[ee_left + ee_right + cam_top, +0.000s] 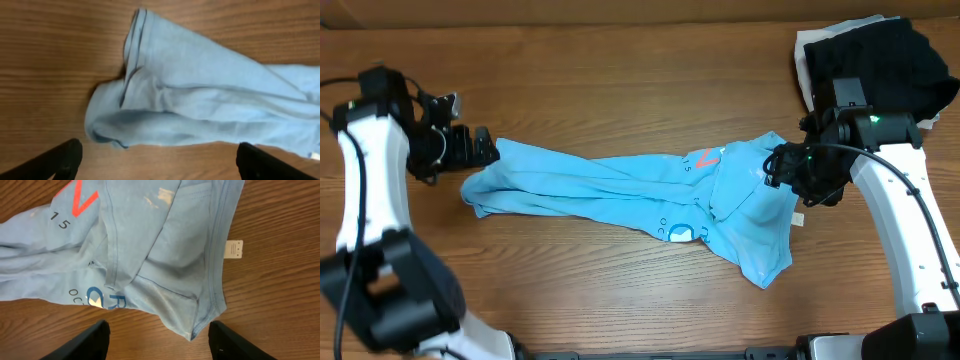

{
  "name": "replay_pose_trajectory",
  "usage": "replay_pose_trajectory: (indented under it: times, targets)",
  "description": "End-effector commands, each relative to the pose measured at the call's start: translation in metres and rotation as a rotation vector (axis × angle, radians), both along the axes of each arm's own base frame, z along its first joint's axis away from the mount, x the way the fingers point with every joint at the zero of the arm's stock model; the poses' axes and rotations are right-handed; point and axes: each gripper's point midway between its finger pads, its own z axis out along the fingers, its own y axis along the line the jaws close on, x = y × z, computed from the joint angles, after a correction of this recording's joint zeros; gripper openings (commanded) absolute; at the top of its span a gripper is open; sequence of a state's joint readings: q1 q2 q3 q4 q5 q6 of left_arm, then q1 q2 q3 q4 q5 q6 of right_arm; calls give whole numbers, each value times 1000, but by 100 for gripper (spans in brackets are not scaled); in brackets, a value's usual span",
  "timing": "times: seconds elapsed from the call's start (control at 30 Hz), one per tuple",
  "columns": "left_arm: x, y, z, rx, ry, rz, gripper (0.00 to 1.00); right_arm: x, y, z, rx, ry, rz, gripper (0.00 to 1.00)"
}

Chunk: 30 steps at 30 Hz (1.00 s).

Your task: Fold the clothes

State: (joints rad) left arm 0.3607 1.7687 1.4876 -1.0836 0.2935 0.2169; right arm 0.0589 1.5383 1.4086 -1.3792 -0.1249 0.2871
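One sky-blue T-shirt [582, 188], one black garment [912, 58]

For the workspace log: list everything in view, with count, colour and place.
T-shirt: one, light blue with red and dark print, crumpled lengthwise across the middle.
Care tag: one, white, at the T-shirt's right hem.
Black garment: one, black, far right corner.
White garment: one, white, under the black one.
Table: one, brown wood, beneath everything.
Left gripper: one, black, open, at the T-shirt's left end.
Right gripper: one, black, open, over the T-shirt's right end.
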Motion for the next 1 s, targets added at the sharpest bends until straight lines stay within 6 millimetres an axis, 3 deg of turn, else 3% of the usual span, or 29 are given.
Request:
replay_pose_trajectory:
  times: [0.0, 0.27, 0.47, 0.7, 0.8, 0.87, 0.97]
  targets:
    - [-12, 1, 0, 71, -74, 8, 100, 7, 0, 9, 5, -43, 5, 67]
    - [-8, 16, -68, 144, -47, 11, 100, 11, 1, 10, 5, -63, 5, 67]
    - [-1, 15, -100, 135, -24, -67, 100, 14, 1, 10, 6, -74, 5, 67]
    - [3, 1, -133, 43, 2, -100, 98, 15, 1, 10, 6, -78, 5, 67]
    - [0, -4, -140, 4, 20, -94, 91, 15, 1, 10, 7, -78, 5, 67]
    - [-3, -11, -139, -33, 31, -92, 82, 15, 1, 10, 6, -78, 4, 67]
    - [-10, -16, -140, -59, 57, -94, 53, 15, 1, 10, 7, -79, 4, 67]
